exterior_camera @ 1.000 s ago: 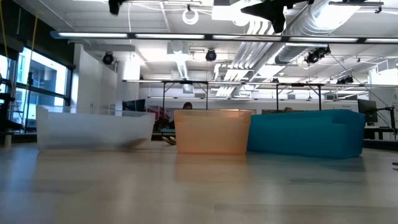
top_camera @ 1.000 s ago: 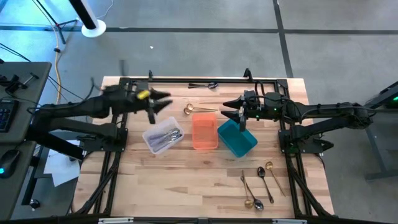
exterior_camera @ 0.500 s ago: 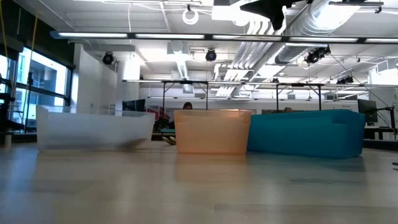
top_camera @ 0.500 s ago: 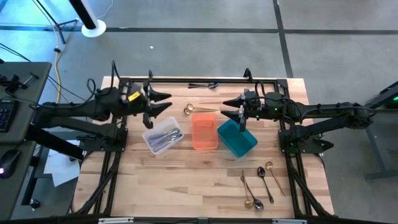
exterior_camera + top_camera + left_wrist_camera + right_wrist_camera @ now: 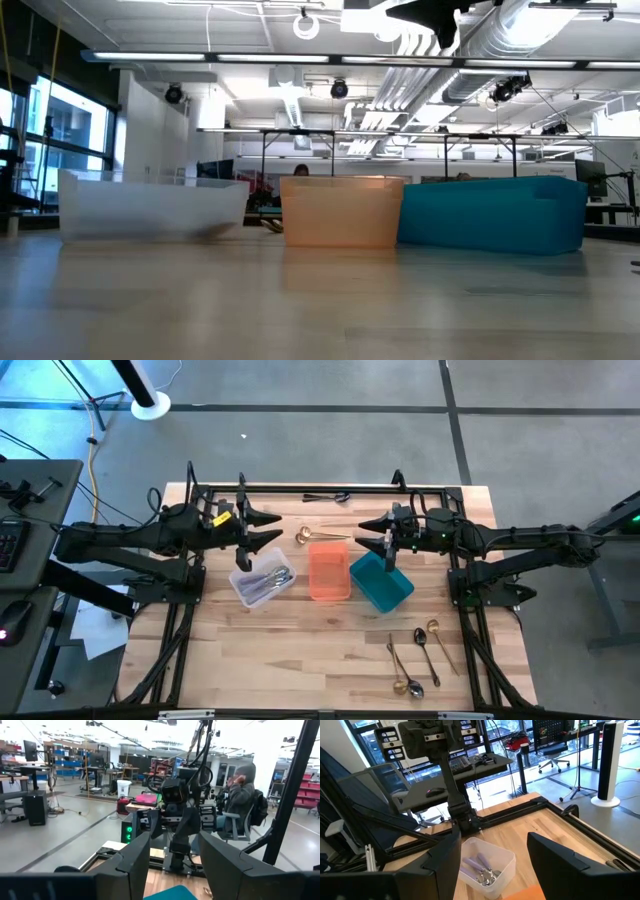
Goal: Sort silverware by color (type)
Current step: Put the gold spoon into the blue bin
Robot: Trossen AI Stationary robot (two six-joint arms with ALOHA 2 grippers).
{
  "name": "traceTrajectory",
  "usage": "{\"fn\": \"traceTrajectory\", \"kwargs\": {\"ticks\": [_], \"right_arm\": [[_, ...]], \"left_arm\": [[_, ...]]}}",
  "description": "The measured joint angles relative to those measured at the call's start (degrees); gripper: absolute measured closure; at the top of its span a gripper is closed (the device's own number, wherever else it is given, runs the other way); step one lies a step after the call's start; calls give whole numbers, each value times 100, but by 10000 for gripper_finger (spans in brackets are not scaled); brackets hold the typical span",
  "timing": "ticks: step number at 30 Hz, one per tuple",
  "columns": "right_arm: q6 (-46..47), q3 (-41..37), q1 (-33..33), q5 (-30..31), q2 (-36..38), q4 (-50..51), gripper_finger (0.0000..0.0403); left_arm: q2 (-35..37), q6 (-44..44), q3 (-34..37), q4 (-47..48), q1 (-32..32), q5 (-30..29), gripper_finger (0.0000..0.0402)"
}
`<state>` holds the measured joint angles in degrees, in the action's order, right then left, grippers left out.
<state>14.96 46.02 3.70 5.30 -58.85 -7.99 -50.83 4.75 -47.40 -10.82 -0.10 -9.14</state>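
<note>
Both grippers hover open and empty over the table's far half, facing each other. My left gripper (image 5: 268,530) (image 5: 174,840) is above the far corner of the clear bin (image 5: 262,582). My right gripper (image 5: 375,535) (image 5: 494,837) (image 5: 430,15) is above the far end of the teal bin (image 5: 381,582). Silver silverware (image 5: 268,584) (image 5: 481,870) lies in the clear bin. A gold spoon (image 5: 305,536) lies on the table beyond the orange bin (image 5: 329,571). A black piece (image 5: 327,496) lies at the far edge. Several gold and dark spoons (image 5: 420,655) lie near the right front.
The three bins stand side by side mid-table, clear (image 5: 150,205), orange (image 5: 340,210) and teal (image 5: 490,212). A black frame rail (image 5: 320,488) runs along the far edge. A seated person (image 5: 242,795) is in the room behind the right arm. Bare wood spreads across the near left.
My left gripper has turned about its wrist and steadied over the clear bin's far corner, staying open; a dark part of it has left the top of the low view. The right arm and the silverware have kept still.
</note>
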Motion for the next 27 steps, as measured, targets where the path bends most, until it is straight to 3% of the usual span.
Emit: {"fn": "traceTrajectory", "kwargs": {"ticks": [27], "right_arm": [[168,0,1,-19,0,2,190]], "left_arm": [[-6,106,0,29,2,-200,243]]}}
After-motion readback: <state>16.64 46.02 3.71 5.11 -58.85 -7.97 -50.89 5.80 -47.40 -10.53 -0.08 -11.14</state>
